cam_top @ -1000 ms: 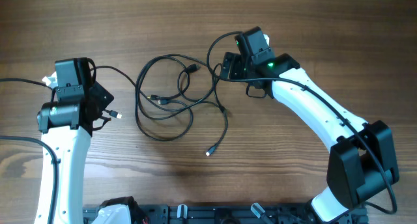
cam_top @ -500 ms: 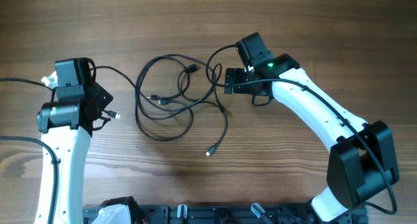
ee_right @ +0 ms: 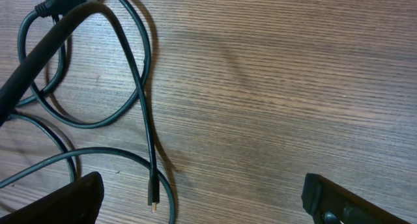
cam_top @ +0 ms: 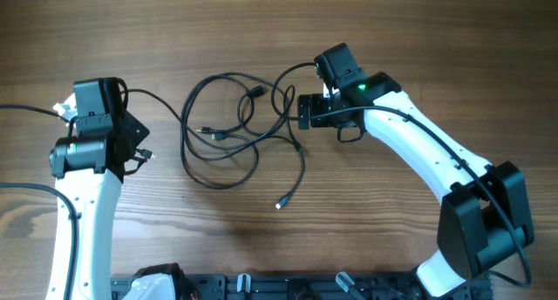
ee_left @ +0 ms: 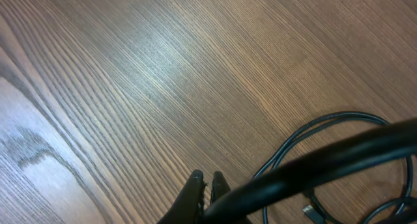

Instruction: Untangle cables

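Observation:
Thin black cables (cam_top: 235, 134) lie tangled in loose loops at the table's middle, with plug ends at the front (cam_top: 281, 204) and inside the loops (cam_top: 258, 92). My left gripper (cam_top: 142, 150) is to their left, and its fingers (ee_left: 206, 183) are shut on a cable whose strand (ee_left: 326, 162) runs right toward the tangle. My right gripper (cam_top: 302, 111) is open wide over the tangle's right edge. In the right wrist view a cable loop (ee_right: 140, 74) and a small plug (ee_right: 154, 199) lie between its spread fingers (ee_right: 208, 201), untouched.
The wooden table (cam_top: 392, 38) is bare around the tangle. Thick robot wires (cam_top: 26, 109) run off the left edge. The arm bases and a black rail (cam_top: 261, 287) are at the front edge.
My right gripper has moved toward the front, closer over the tangle's right edge. The plug end at my left gripper has shifted slightly left. The cables lie as before.

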Available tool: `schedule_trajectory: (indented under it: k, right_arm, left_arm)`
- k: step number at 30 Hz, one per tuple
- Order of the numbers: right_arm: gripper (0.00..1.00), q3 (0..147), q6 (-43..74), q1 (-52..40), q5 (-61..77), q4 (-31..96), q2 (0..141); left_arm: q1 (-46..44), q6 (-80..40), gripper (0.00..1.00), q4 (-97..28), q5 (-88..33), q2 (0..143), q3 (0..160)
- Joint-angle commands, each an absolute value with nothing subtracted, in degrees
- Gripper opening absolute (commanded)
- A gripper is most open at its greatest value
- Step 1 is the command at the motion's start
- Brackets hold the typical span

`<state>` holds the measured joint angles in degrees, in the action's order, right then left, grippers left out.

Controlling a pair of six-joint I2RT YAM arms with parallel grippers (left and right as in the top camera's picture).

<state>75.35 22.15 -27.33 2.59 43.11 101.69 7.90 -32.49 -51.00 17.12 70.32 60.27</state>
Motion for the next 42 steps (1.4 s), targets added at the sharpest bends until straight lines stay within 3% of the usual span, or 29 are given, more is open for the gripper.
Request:
schedule_trajectory:
  k: [1, 15, 22, 31, 36, 42]
  right_arm:
    - [1.00, 75.4, 20.1, -27.8, 5.5, 42.7, 102.8]
    - [0.98, 75.4, 15.5, -32.4, 7.6, 42.6, 105.8]
    - [0.90, 75.4, 15.6, -32.8, 13.5, 42.5, 108.9]
    - [0.69, 75.4, 15.6, -32.8, 14.3, 42.8, 109.4]
    - [0.62, 75.4, 15.6, -32.8, 14.3, 42.8, 109.5]
    - [0.61, 75.4, 15.0, -32.8, 14.6, 43.2, 110.9]
  left_arm:
    - [8.3, -33.5, 0.04, -50.9, 19.1, 71.0, 60.2]
    - [8.3, -33.5, 0.04, -50.1, 19.3, 75.5, 60.2]
    - [9.0, -33.5, 0.04, -50.0, 23.5, 75.5, 60.2]
    - [12.7, -33.5, 0.04, -50.0, 23.4, 75.5, 60.2]
    - [12.6, -33.5, 0.04, -50.0, 21.5, 75.6, 60.2]
    - [12.6, -33.5, 0.04, -50.0, 21.2, 75.8, 60.2]
